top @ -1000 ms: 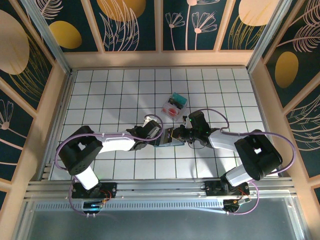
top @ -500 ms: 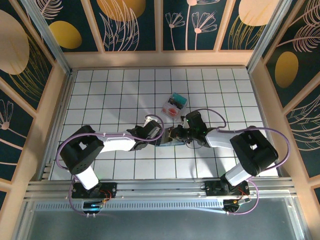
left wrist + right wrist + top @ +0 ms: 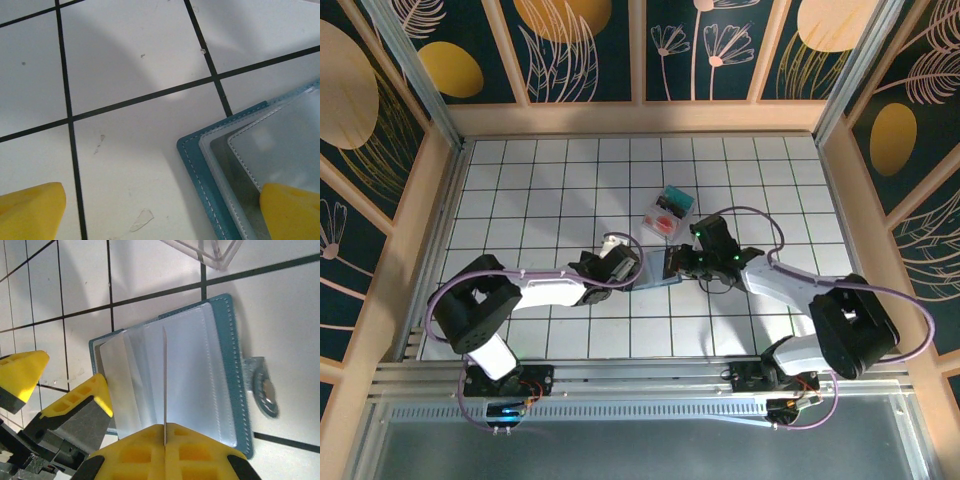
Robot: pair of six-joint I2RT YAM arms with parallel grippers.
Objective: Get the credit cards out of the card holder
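The teal card holder [image 3: 658, 270] [image 3: 220, 370] lies open on the tiled floor between both grippers, its clear sleeves [image 3: 190, 380] showing. My right gripper [image 3: 682, 265] [image 3: 164, 432] is shut on one thin credit card [image 3: 164, 370], which stands upright and edge-on. My left gripper [image 3: 632, 268] [image 3: 160, 215] [image 3: 60, 385] is open and straddles the holder's near corner [image 3: 200, 165]; one yellow fingertip [image 3: 292, 210] rests on a sleeve, the other [image 3: 30, 210] on bare floor. Teal and pink-red credit cards [image 3: 668, 210] lie stacked just beyond the holder.
A clear plastic tray [image 3: 210, 247] sits under the stacked cards, close behind the holder. The holder's metal snap tab [image 3: 262, 387] sticks out from its edge. Wooden walls [image 3: 640, 118] ring the white tiled floor [image 3: 540, 180].
The right arm's elbow has swung out to the right and its gripper has lifted a credit card out of the holder. The left gripper has shifted slightly along the holder's edge.
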